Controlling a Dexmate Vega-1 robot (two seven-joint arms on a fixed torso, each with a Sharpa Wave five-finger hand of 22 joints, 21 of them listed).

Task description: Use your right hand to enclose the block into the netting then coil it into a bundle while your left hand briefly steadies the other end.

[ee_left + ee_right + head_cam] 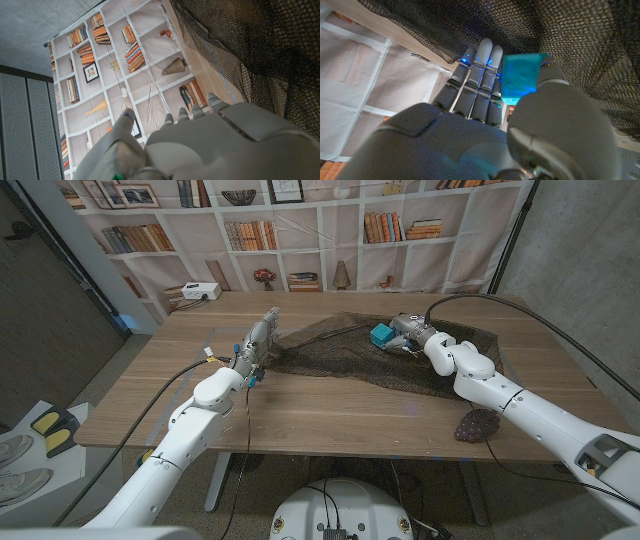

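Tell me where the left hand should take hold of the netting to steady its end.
Judging by the head view, grip the netting at its near-left corner, the edge closest to the left hand, coming in from the robot's left. The mesh lies spread flat and tapers toward that hand, while the right hand holds the block at the far side, so that corner is free.

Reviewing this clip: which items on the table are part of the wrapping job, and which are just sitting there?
Part of the job:
- teal block, held by the right hand
- dark netting spread on the table
- left hand at the netting's other end

Just lying about:
- purple lumpy object near the table's front edge
- white box at the far left corner
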